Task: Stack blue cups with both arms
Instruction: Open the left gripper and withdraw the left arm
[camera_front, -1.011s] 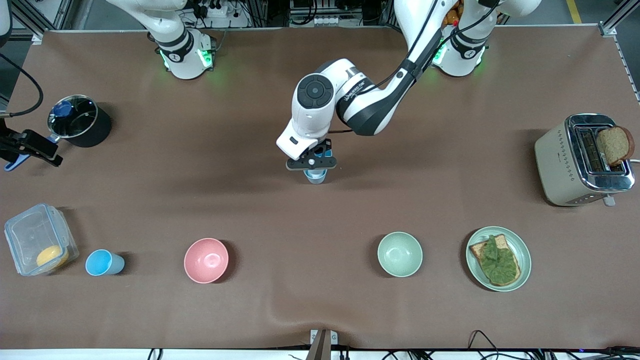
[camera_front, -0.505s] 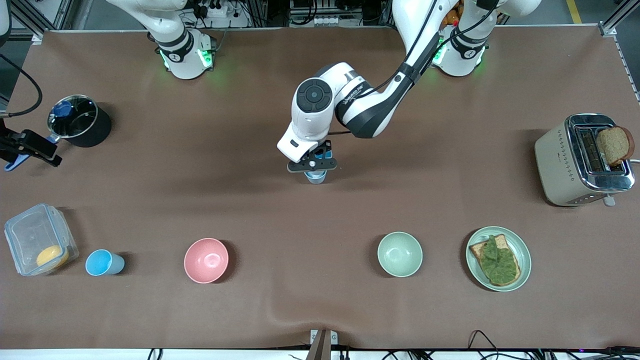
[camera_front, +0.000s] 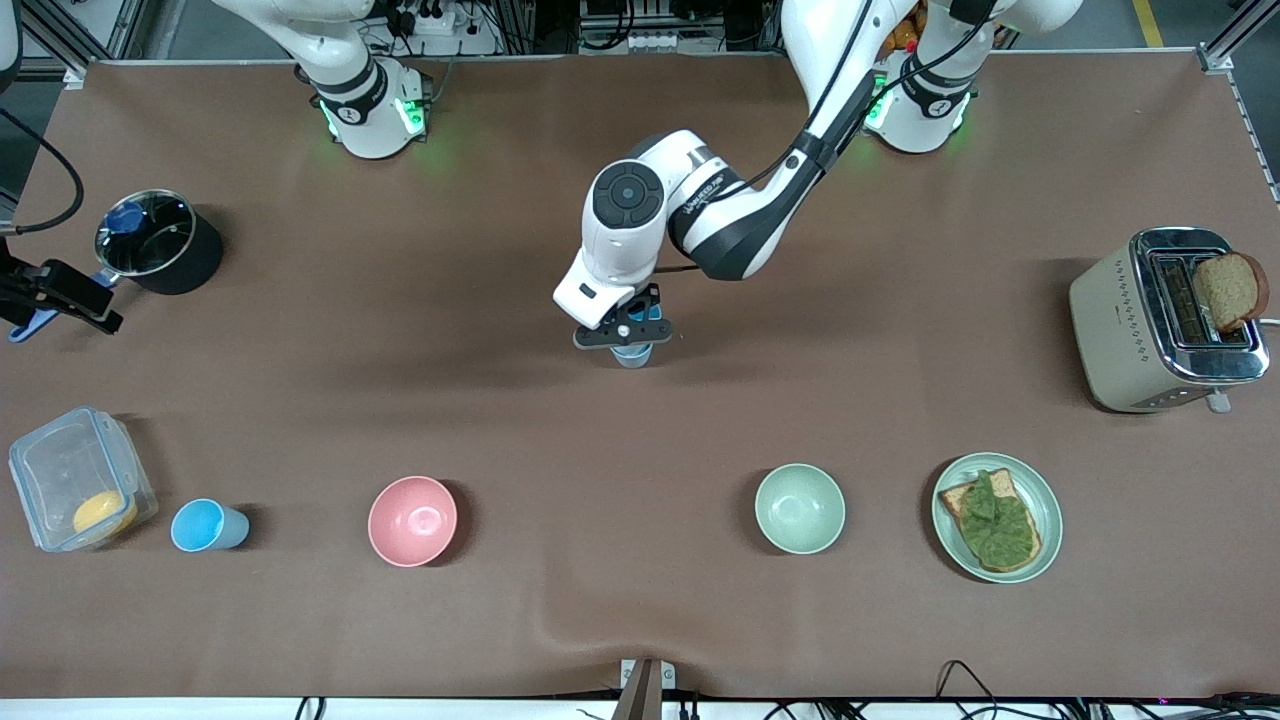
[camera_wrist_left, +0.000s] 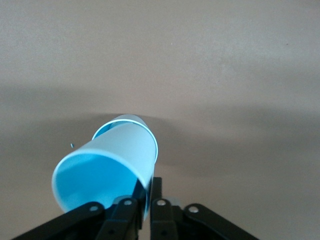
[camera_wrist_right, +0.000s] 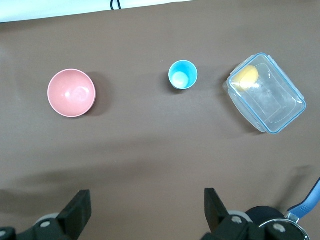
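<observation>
Two blue cups are at the table's middle, one nested in the other, the upper one tilted, its rim pinched between the fingers of my left gripper (camera_front: 622, 335) (camera_wrist_left: 148, 200). That gripper is shut on its wall. I cannot tell whether the lower cup's bottom touches the table. A third blue cup (camera_front: 208, 525) (camera_wrist_right: 183, 75) stands upright near the front camera, between the clear container and the pink bowl. My right gripper (camera_front: 75, 298) (camera_wrist_right: 145, 210) hangs open and empty high over the right arm's end of the table, beside the black pot.
A black pot (camera_front: 170, 250) (camera_wrist_right: 267, 220) and a clear container (camera_front: 70, 470) (camera_wrist_right: 266, 93) holding something orange are at the right arm's end. The pink bowl (camera_front: 412, 520) (camera_wrist_right: 71, 93), green bowl (camera_front: 800, 508) and plate (camera_front: 1048, 505) of toast line the front. A toaster (camera_front: 1130, 330) stands at the left arm's end.
The left arm's elbow and wrist have sunk slightly. The cup under its gripper stays at the same spot. The right arm has barely moved.
</observation>
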